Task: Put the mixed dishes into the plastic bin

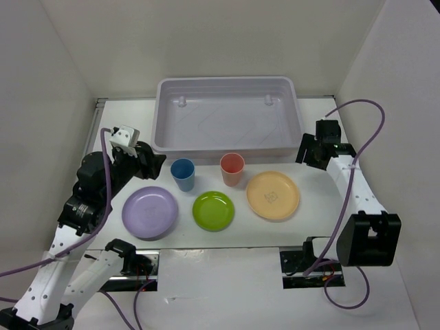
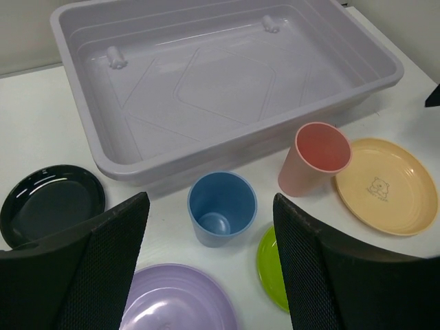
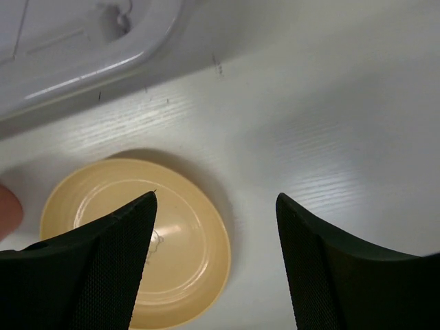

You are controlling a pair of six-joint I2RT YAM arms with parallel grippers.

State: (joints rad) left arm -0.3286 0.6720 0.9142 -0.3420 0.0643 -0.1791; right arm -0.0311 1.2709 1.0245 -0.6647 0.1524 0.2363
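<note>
Top external view: bin (image 1: 227, 117) empty, nothing stowed yet, lavender plate (image 1: 150, 212), green plate (image 1: 213, 210), yellow plate (image 1: 273, 195), blue cup (image 1: 183, 173) and red cup (image 1: 232, 168) on the table (image 1: 240, 237) before it (black plate (image 2: 51, 203) shows only from the left wrist), left gripper (image 2: 210, 199) and right gripper (image 3: 214, 198) both spread wide, holding nothing.

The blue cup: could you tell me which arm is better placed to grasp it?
Probably left: the open left gripper frames the blue cup, while the right gripper is nearer the yellow-orange plate.
</note>
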